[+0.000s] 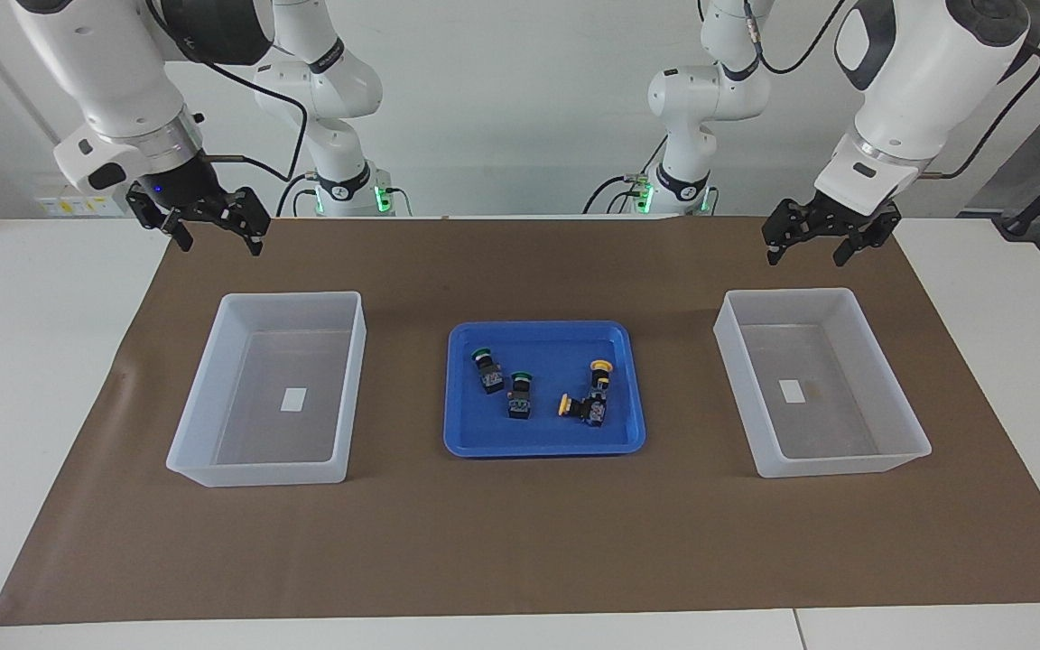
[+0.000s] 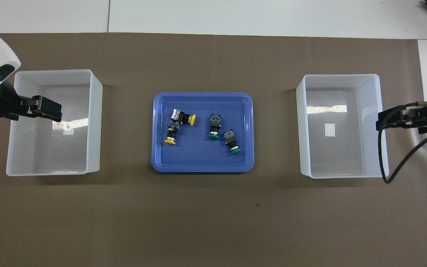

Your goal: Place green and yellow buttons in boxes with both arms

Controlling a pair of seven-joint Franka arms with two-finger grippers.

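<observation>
Two green buttons (image 1: 487, 368) (image 1: 520, 394) and two yellow buttons (image 1: 600, 372) (image 1: 581, 408) lie on their sides in a blue tray (image 1: 538, 447) at the table's middle. In the overhead view the green ones (image 2: 214, 126) (image 2: 232, 142) lie toward the right arm's end of the tray (image 2: 202, 168), and the yellow ones (image 2: 182, 118) (image 2: 171, 133) toward the left arm's end. My left gripper (image 1: 806, 257) (image 2: 56, 111) hangs open and empty, high over the clear box (image 1: 836, 462) (image 2: 95, 122) at its end. My right gripper (image 1: 220, 246) (image 2: 382, 122) hangs open and empty over the other clear box (image 1: 258, 469) (image 2: 300, 126).
A brown mat (image 1: 520, 542) covers the table under the tray and both boxes. Each box holds only a small white label on its floor. A black cable (image 2: 399, 163) loops off the right arm over its box's outer edge.
</observation>
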